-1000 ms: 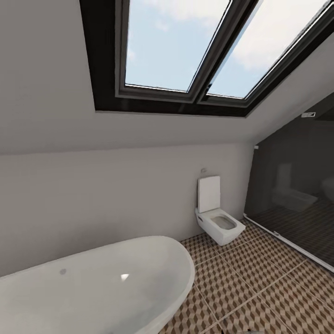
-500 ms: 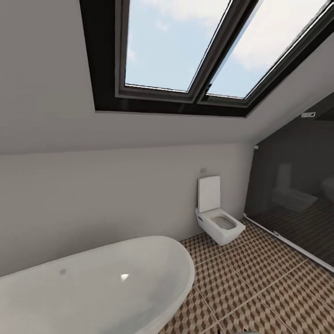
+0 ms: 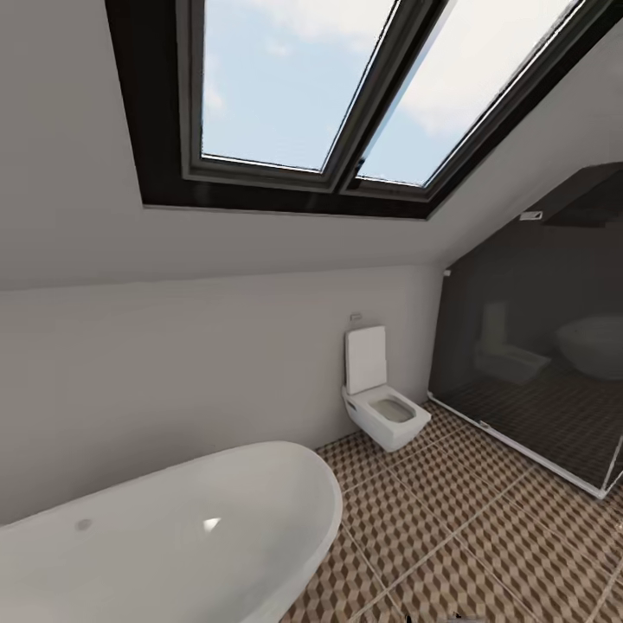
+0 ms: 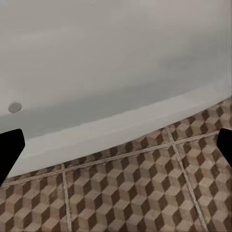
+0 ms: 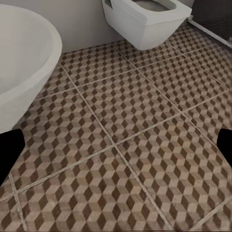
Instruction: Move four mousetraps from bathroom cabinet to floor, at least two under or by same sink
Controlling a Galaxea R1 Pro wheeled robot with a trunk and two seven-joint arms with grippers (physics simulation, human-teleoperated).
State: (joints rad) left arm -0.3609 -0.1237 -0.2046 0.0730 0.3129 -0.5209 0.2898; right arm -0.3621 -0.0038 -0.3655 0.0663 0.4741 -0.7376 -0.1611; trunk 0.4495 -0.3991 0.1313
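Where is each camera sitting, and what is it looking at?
Head view: up on the robot's head, facing the skylight, bathtub and toilet.
Left wrist view: by the left hand, facing the bathtub's side; dark fingertips show.
Right wrist view: by the right hand, facing the bathroom floor and toilet.
All share tub and floor.

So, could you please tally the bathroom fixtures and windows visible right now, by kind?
Bathtub: 1
Toilet: 1
Skylight panes: 2
Glass shower enclosure: 1
Total: 5
All stand on or above the cube-patterned bathroom floor; no mousetraps or cabinet appear here.
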